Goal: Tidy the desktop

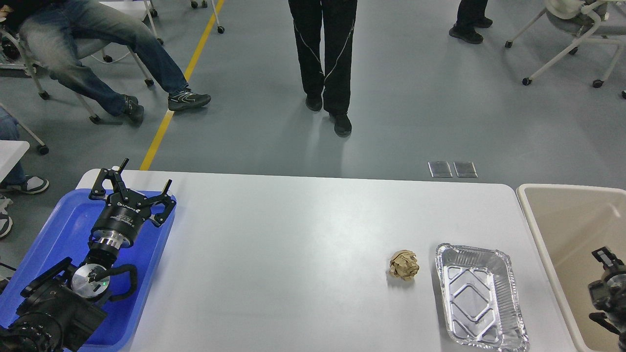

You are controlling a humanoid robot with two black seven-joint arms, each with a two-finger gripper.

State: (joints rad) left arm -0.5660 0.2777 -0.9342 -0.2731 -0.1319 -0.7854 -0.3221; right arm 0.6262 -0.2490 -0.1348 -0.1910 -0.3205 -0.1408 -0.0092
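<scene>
Looking down from the head view, I read this as the gap between pickups: neither hand carries anything, and two items wait on the surface (293,234), the white desktop that fills the middle of the frame.

Nearest, at about 4 o'clock, lies the foil tray (479,298), empty, its embossed bottom showing. Just beside it toward 9 o'clock sits the crumpled paper ball (404,264), apart from the foil rim. At 3 o'clock the right hand (606,278) hangs over the beige bin (538,230); it is dark and cut off by the edge, so I cannot tell how its fingers stand. What I see of the bin's inside is bare.

At 8 to 9 o'clock the left hand (132,188) hovers released, fingers spread, over the blue tray (58,230), whose visible floor holds nothing.

My judgement: the paper ball belongs in the bin, so the next move calls for the right arm to swing toward 9 o'clock, descend over the ball, and pinch gently, since it will crush.
</scene>
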